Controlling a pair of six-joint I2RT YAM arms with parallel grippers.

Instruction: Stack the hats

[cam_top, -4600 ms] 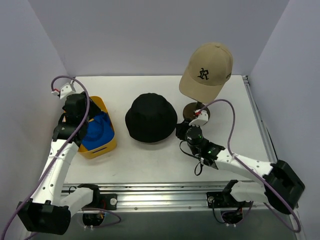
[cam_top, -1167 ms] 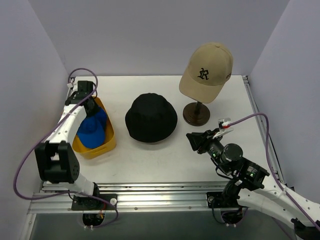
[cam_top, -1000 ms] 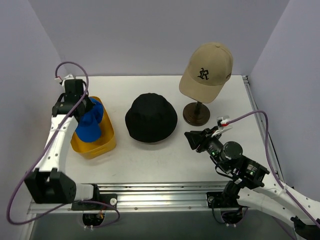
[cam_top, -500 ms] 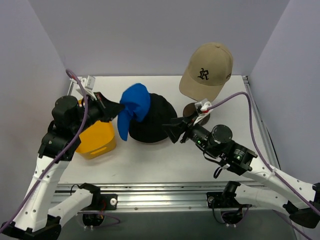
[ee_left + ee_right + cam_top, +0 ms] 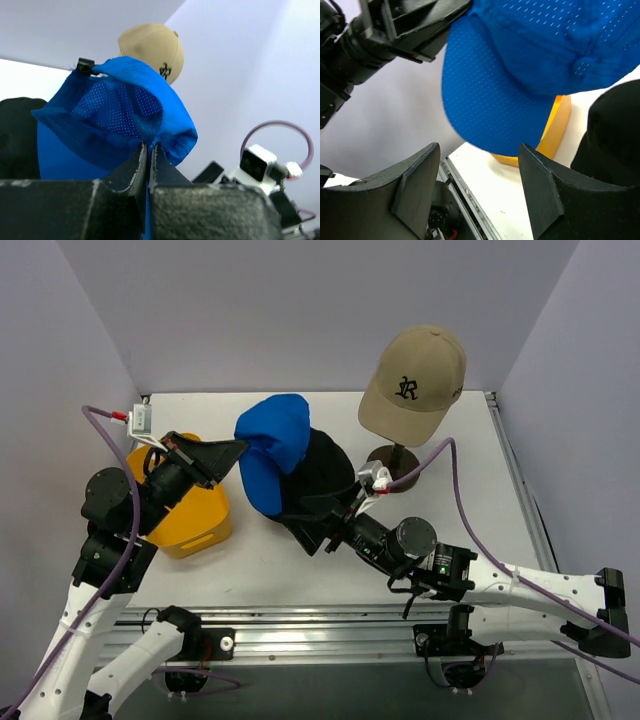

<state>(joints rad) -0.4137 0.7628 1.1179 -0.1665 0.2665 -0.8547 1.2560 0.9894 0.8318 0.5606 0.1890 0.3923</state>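
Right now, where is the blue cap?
Top view, left of centre: the left pincer holds the blue cap over the black bucket hat, beside the yellow tray.

Hats in view: 3 total. Baseball caps x2, i.e. blue cap [image 5: 272,445] & tan cap [image 5: 415,375]; bucket hats x1, the black bucket hat [image 5: 328,468]. By colour: 1 blue, 1 tan, 1 black. Embroidered logos: 1, dark, on the tan cap's front. Yellow tray [image 5: 203,518] x1. Wooden stand [image 5: 395,458] x1. Table [image 5: 500,480] x1. Robot arms x2, ea. w/ 1 two-finger gripper, so grippers x2: left gripper [image 5: 149,146] & right gripper [image 5: 479,150], 4 fingers altogether. Purple cables [image 5: 100,415] x2, 1 per arm.
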